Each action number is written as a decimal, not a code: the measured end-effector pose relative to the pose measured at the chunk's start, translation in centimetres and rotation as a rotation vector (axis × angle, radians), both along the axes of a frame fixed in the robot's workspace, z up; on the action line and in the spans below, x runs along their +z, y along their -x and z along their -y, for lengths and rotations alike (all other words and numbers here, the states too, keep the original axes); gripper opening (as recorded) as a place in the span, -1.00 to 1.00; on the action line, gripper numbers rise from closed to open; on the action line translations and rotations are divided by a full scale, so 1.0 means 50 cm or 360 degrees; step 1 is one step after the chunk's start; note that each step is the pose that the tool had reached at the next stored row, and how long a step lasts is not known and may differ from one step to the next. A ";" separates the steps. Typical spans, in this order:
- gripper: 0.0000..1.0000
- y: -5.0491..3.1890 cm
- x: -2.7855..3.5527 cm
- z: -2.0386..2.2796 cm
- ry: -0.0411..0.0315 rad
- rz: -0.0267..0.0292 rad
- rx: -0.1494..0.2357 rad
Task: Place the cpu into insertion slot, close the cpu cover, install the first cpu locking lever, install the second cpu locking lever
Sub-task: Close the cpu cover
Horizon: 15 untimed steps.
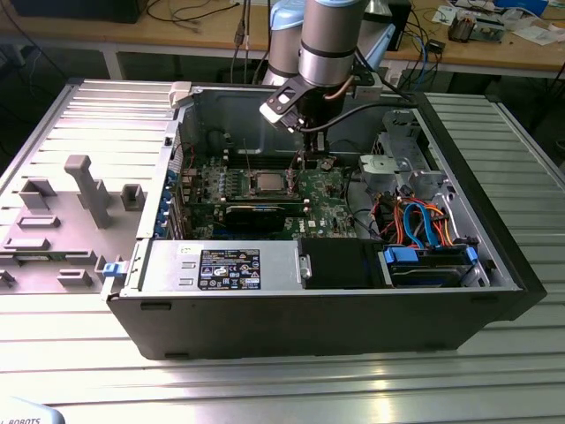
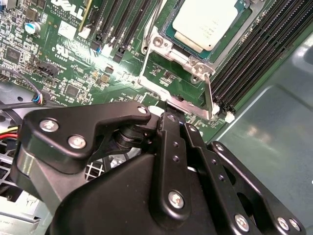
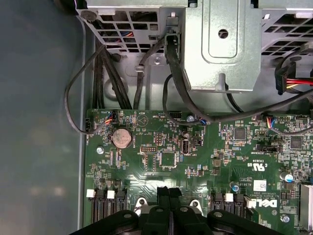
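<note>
The cpu (image 2: pixel 208 22) lies flat with its silver top up in the insertion slot (image 2: pixel 169 35) on the green board; it is also in the exterior view (image 1: pixel 265 183). The cpu cover (image 2: pixel 195 62), a silver frame, lies around the chip. One thin locking lever (image 2: pixel 209 95) runs out from the frame's corner toward my gripper. My gripper (image 2: pixel 167 116) hangs just off that corner of the socket, on the exterior view's right of it (image 1: pixel 311 157). Its fingers (image 3: pixel 164 196) are pressed together with nothing seen between them.
Black memory slots (image 2: pixel 254 49) run beside the socket. A long black card (image 1: pixel 256 215) lies in front of it, and a power supply (image 1: pixel 221 268) lines the case's near side. A drive cage (image 1: pixel 397 163) and cable bundle (image 1: pixel 424 221) stand at the exterior view's right.
</note>
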State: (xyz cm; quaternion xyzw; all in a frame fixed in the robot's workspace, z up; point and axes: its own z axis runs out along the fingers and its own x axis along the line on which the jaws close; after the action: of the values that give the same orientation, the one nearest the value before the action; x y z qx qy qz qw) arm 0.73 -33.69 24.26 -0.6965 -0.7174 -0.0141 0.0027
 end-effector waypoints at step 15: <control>-0.79 0.008 -0.001 0.0000 0.0000 -0.00001 0.0000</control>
State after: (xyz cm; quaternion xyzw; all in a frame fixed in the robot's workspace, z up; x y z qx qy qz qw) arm 0.31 -33.69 24.21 -0.6965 -0.7174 -0.0141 0.0026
